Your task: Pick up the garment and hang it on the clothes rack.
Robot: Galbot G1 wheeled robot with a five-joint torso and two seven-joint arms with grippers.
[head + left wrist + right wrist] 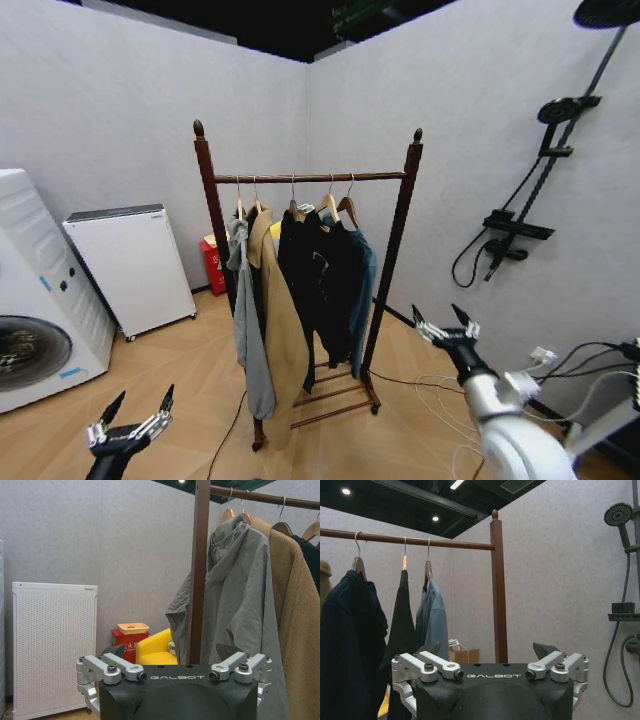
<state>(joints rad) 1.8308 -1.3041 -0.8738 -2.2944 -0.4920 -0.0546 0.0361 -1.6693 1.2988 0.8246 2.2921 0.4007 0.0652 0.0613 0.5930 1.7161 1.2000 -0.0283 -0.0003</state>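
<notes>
The clothes rack [310, 178] stands mid-room on the wooden floor, its post [201, 570] and top bar close ahead of both wrists. The teal garment [364, 285] hangs on a wooden hanger at the rack's right end, next to the right post [498, 590]; in the right wrist view it is the blue-green cloth [434, 622]. A grey jacket [246, 330], a tan coat [282, 330] and dark tops hang beside it. My left gripper [145, 393] is low at the front left, open and empty [170, 652]. My right gripper [436, 312] is raised right of the rack, open and empty [487, 650].
A washing machine [30, 300] and a white cabinet [135, 265] stand along the left wall. A red box [213, 265] and a yellow seat [152, 650] sit behind the rack. A shower fitting [530, 200] hangs on the right wall, with cables [440, 390] on the floor.
</notes>
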